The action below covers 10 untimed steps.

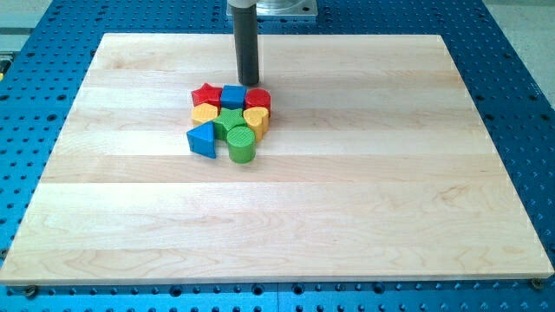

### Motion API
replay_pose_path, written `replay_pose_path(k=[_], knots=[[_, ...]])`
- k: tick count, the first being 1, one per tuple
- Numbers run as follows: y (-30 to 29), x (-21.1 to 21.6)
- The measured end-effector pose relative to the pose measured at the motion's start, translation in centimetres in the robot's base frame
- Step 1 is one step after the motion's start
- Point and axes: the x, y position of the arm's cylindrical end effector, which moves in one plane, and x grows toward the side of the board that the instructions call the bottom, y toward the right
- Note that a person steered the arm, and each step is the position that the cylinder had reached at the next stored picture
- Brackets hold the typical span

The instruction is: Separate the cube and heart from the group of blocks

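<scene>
A: So, where are the two blocks that have to come out?

B: Both sit in the cluster. The blue cube (233,96) is in the top row, touching the red star (205,94) on the view's left and the red cylinder (258,99) on the view's right. The yellow heart (256,120) is on the cluster's right edge, just below that red cylinder.

A: What else is packed around them?

B: A green star-like block (230,119) at the middle, a yellow block (204,113) under the red star whose shape I cannot make out, a blue triangular prism (202,139) at the lower left and a green cylinder (241,146) at the bottom. All touch or nearly touch, near the middle of the wooden board (364,199).

A: And the rod?

B: My tip (249,83) is just above the cluster in the view, close to the gap between the blue cube and the red cylinder. It is a plain rod, so it grips nothing; whether it touches a block I cannot tell.

A: Progress?

B: I'd judge nothing is separated yet. Both the cube and the heart remain in the group, so both pushes are left.
</scene>
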Motion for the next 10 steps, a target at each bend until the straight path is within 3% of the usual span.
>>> replay_pose_path(k=[1, 3, 4, 5, 6, 7, 9, 10], knots=[[0.1, 2.4], [-4.3, 2.9], [-4.6, 6.5], [-4.6, 12.9], [-4.4, 13.5], [-4.9, 10.3], [10.9, 12.6], [8.7, 16.9]])
